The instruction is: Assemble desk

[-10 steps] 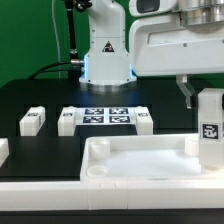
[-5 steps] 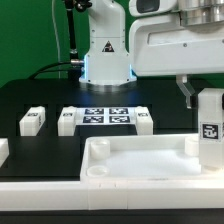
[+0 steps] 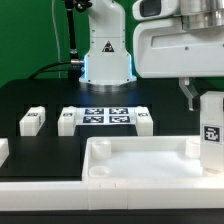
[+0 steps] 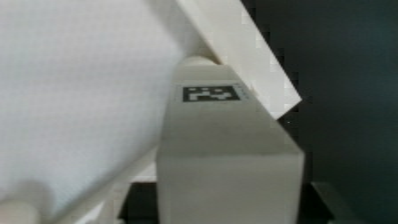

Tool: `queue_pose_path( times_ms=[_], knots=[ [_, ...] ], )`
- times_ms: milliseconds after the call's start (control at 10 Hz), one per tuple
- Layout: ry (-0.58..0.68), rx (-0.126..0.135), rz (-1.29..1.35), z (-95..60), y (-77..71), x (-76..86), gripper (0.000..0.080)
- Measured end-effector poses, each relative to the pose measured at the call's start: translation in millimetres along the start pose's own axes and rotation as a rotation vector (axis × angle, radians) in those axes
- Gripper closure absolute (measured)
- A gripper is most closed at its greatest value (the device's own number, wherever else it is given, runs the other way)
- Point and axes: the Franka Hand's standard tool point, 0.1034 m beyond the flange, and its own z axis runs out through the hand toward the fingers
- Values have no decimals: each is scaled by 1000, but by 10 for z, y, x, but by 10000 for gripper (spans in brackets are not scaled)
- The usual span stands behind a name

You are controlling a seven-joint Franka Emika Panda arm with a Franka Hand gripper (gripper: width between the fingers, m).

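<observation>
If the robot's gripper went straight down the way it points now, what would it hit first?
The gripper seems shut on the upright square white plastic leg; straight down, that leg would likely meet the large white rimmed plastic slab first, at its corner on the exterior view's right.

We log a glossy white arm (image 3: 175,45), its near right casing bulky with rounded edges. The base (image 3: 100,62) at far centre is a white tapered column with a small black triangle mark (image 3: 108,47) on its front. A pale blue glowing ring (image 3: 106,79) sits at its foot. A thin black cable (image 3: 72,40) runs down left of the base. There is a grey joint band (image 3: 150,8) atop the near casing. One grey finger (image 3: 188,93) pokes out below it.
</observation>
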Motion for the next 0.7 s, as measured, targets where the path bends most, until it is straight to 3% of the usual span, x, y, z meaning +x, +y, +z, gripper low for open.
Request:
queue_pose_path(
  times_ms=[300, 500, 700],
  knots=[
    [-31, 22, 420, 19, 25, -39, 508],
    [-55, 68, 664, 33, 39, -63, 508],
    [-59, 70, 669, 33, 38, -69, 502]
  ],
)
